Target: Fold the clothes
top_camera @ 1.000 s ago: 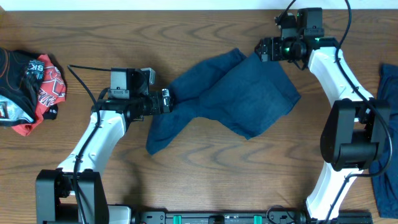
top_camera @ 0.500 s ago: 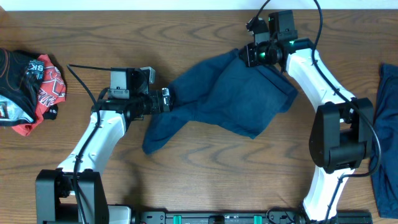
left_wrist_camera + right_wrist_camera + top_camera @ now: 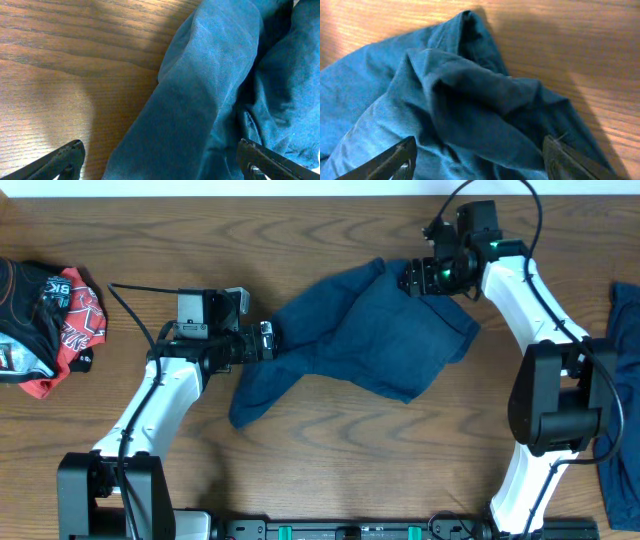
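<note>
on the table (image 3: 330, 465), crumpled navy clothes (image 3: 375, 330)

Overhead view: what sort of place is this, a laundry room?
Probably a robot test bench, not a laundry: two robot arms at a wooden table, a blue garment lying between them, more clothes heaped at its left edge.

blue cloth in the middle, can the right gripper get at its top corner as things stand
Probably yes. The right gripper sits open right at the upper corner of the blue cloth, a bunched fold between its fingers and nothing in the way.
</note>
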You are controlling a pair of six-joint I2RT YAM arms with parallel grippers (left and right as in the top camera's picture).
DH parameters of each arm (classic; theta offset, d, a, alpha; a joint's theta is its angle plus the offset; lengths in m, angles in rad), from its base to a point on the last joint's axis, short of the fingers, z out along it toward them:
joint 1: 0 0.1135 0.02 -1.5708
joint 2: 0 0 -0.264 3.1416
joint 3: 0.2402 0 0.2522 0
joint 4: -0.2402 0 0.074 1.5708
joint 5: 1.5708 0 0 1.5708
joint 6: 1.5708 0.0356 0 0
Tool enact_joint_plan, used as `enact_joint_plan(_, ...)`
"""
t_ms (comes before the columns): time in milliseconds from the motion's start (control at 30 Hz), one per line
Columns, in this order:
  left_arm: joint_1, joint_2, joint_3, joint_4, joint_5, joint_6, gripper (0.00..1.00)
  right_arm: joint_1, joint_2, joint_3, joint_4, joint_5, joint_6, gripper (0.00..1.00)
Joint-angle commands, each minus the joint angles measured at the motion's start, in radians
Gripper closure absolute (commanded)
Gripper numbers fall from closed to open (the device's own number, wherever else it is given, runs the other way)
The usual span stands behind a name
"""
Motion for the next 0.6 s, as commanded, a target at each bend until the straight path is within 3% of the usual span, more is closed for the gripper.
enact_joint_plan(0, 0.005, -0.003, 0.009, -0.001, 0.014, -0.002, 0.02, 0.002, 0.010, 0.000, 0.004, -0.002, -0.027, 0.29)
enact_joint_plan(67, 0.005, -0.003, 0.009, -0.001, 0.014, -0.002, 0.02, 0.009, 0.010, 0.000, 0.009, -0.001, -0.029, 0.34)
enact_joint_plan(167, 0.005, -0.003, 0.009, -0.001, 0.014, -0.002, 0.02, 0.023, 0.018, 0.000, 0.025, -0.001, -0.029, 0.56)
enact_joint_plan(333, 0.005, -0.003, 0.009, -0.001, 0.014, -0.002, 0.02, 0.050, 0.055, 0.000, 0.042, -0.001, -0.029, 0.50)
enact_joint_plan(433, 0.005, -0.003, 0.009, -0.001, 0.014, -0.002, 0.02, 0.059, 0.074, 0.000, 0.047, -0.010, -0.028, 0.54)
enact_joint_plan(567, 0.005, -0.003, 0.009, -0.001, 0.014, -0.002, 0.02, 0.066, 0.088, 0.000, 0.061, -0.012, -0.029, 0.85)
